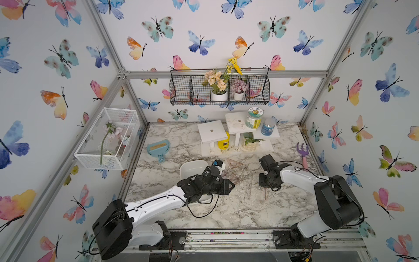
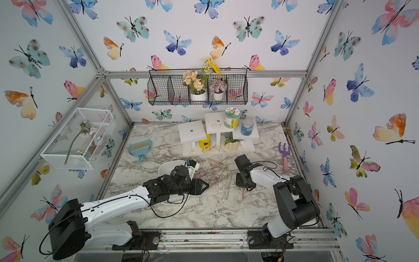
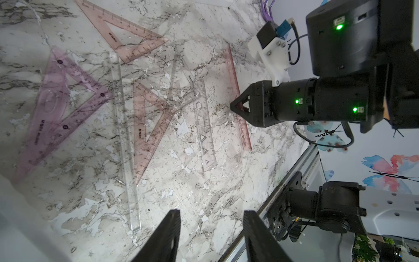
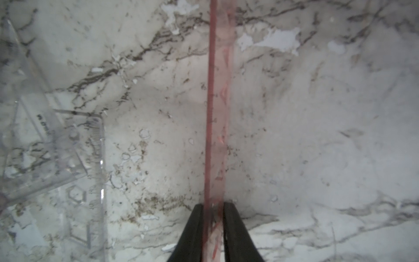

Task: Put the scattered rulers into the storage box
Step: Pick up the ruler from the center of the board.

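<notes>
Pink translucent plastic fills the narrow gap between the fingers of the right gripper (image 4: 212,206). They are pressed against both faces of a straight pink ruler (image 4: 215,102), so this hand is clenched on it. The ruler seems tipped toward its edge in the grip, and I cannot tell whether it has left the marble tabletop (image 4: 317,136). Its long axis runs straight ahead of the fingers, in line with them. The left wrist view shows the right gripper (image 3: 235,106) holding the pink ruler (image 3: 244,136) partway along its length, not at an end. The storage box (image 1: 188,165) (image 2: 165,167) lies well apart from this hand, on the far side of the ruler pile. That pile includes a purple set square (image 3: 56,113), a clear straight ruler (image 3: 123,140), a pink set square (image 3: 127,31) and a clear stencil ruler (image 3: 204,127), all flat on the marble between hand and box. The left gripper (image 3: 212,212) hangs just above the near edge of the pile, jaws apart and holding nothing. Its arm crosses over the box, so the left hand is much the nearer to it. As I judge it, the next move depends on carrying the ruler sideways over the pile and bringing its length in line with the box's longer side. That side is mostly hidden beneath the left arm, which could block the drop.
</notes>
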Controlling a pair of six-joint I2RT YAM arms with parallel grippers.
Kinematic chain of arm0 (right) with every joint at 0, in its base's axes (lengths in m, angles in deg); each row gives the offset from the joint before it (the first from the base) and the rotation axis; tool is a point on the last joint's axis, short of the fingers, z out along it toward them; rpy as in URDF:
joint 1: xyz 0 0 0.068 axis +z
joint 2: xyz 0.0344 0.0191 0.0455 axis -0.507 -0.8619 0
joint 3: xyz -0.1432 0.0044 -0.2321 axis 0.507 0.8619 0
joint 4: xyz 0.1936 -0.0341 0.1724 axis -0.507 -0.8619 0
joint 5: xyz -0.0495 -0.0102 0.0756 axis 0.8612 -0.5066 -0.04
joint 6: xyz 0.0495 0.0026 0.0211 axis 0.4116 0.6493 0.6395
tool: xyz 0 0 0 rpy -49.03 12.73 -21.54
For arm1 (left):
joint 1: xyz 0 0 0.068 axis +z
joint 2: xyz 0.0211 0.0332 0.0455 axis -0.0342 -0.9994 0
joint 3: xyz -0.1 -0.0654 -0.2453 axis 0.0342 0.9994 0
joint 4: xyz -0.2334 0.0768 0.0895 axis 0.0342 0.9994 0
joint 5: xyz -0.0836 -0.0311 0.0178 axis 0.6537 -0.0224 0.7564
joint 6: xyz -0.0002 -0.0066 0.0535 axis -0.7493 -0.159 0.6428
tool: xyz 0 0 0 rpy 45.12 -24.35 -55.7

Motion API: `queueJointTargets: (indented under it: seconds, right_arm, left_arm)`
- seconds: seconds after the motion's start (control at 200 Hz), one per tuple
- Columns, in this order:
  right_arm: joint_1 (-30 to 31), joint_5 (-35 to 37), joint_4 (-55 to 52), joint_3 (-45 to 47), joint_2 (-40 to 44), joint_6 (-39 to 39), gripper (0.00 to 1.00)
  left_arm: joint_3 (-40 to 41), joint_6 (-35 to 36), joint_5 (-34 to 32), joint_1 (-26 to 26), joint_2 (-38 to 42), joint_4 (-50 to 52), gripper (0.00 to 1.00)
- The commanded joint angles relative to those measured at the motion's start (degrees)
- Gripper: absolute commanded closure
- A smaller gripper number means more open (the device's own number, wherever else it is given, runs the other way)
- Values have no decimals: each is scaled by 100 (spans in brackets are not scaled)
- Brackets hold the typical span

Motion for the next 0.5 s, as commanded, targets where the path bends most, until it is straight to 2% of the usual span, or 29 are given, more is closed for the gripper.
queueJointTargets:
  seconds: [0.0, 0.115, 0.265, 0.496]
  right_arm:
    - [28, 77, -285, 43, 348, 102, 88]
    - [28, 63, -463, -61, 754, 138, 98]
    - [28, -133, -645, -315, 1206, 138, 98]
    - [37, -727, -738, -669, 1475, 91, 98]
  left_arm:
    - [66, -23, 42, -21, 173, -47, 50]
    - [-15, 15, -19, -21, 232, 40, 50]
    - [-149, 142, -222, -21, 382, 249, 50]
    - [-427, 337, -725, 14, 585, 679, 42]
